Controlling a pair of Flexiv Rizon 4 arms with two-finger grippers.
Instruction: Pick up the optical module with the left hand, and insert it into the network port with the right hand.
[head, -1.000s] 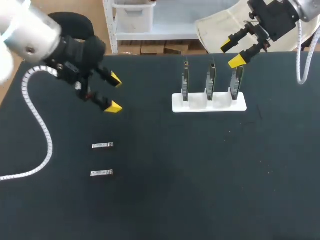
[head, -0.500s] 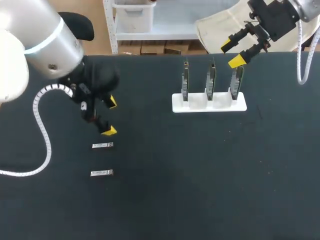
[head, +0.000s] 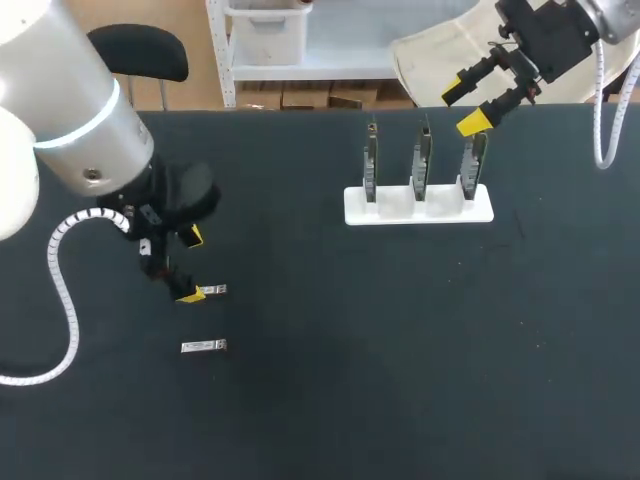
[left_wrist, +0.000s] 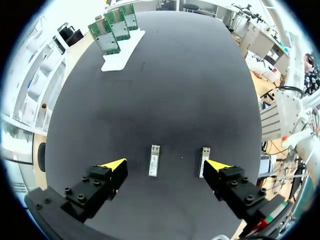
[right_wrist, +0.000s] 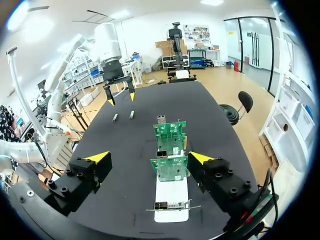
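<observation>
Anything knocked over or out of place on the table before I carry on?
Nothing stands out. The two modules lie flat and parallel; three boards stand upright in the white stand. The left gripper and right gripper are open and empty.

Optical modules: two are lying flat, first module (head: 212, 290) and second module (head: 204, 346). Circuit boards (head: 422, 160): three are standing upright in a row. White holder (head: 420, 212): one is carrying them. Yellow-tipped grippers: two are showing, left gripper (head: 189, 266) and right gripper (head: 464, 107).
</observation>
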